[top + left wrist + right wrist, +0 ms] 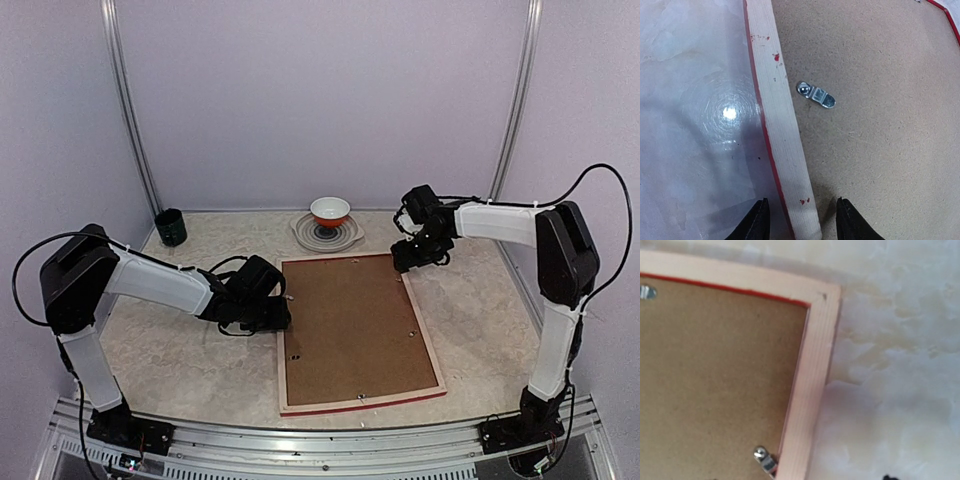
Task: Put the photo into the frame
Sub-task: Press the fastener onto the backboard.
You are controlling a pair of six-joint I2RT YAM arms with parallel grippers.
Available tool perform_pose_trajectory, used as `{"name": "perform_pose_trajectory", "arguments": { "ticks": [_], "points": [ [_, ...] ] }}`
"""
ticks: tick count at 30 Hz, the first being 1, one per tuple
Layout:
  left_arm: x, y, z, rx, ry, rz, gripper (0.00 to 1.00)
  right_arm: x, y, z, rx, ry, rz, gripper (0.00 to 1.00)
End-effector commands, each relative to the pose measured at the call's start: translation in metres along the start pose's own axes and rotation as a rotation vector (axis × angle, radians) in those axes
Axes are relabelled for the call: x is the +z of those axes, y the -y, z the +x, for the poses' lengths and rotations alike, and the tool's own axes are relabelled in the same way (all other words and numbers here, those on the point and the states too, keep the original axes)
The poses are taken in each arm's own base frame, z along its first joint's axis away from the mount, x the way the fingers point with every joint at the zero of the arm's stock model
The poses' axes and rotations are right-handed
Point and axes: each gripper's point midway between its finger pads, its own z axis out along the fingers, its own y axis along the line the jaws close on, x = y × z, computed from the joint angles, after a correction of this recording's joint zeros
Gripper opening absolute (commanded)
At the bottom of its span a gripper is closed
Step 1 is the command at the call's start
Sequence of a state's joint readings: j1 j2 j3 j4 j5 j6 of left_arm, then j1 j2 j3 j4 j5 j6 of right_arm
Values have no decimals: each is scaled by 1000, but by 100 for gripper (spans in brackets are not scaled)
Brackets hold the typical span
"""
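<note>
Frame (pixel 360 400) lies face down mid-table, pale wood back upward, brown board (pixel 350 330) seated in its opening.

Left claw (pixel 802 220): partly open, straddling the frame's left rail. One finger (pixel 759 222) stands over the table, the other over the board. A gap shows on each side of the rail, so nothing is gripped. A metal clip (pixel 816 95) sits on the board just beside that rail.

Right claw (pixel 412 262): poised at the frame's far right corner. Its fingers are barely in the wrist view; opening cannot be told, and contact cannot be confirmed.

Surface: pale marbled table (pixel 180 350), glossy, with a light glare in the left wrist view. At the far edge, a white bowl (pixel 330 210) stands on a plate (pixel 300 232); a dark cup (pixel 170 227) stands in the far left corner. Lilac walls enclose the cell.

Pose: left arm reaches rightward, low, wrist pitched down. Right arm rises tall, forearm running leftward, wrist angled down.
</note>
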State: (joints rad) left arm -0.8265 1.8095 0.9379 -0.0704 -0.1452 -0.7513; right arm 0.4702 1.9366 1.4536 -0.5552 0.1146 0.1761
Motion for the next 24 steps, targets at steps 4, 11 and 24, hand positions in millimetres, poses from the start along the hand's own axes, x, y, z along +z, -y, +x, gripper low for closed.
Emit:
{"name": "perform_pose_trajectory", "arguments": {
  "ticks": [4, 11, 24],
  "points": [
    [12, -15, 21, 7, -63, -41, 45, 32, -3, 35, -26, -122, 2, 70],
    [11, -19, 18, 2, -58, -47, 45, 43, -2, 43, -47, -153, 13, 68],
    [11, -20, 16, 0, -58, -49, 45, 56, 8, 39, -62, -148, 82, 41]
  ]
}}
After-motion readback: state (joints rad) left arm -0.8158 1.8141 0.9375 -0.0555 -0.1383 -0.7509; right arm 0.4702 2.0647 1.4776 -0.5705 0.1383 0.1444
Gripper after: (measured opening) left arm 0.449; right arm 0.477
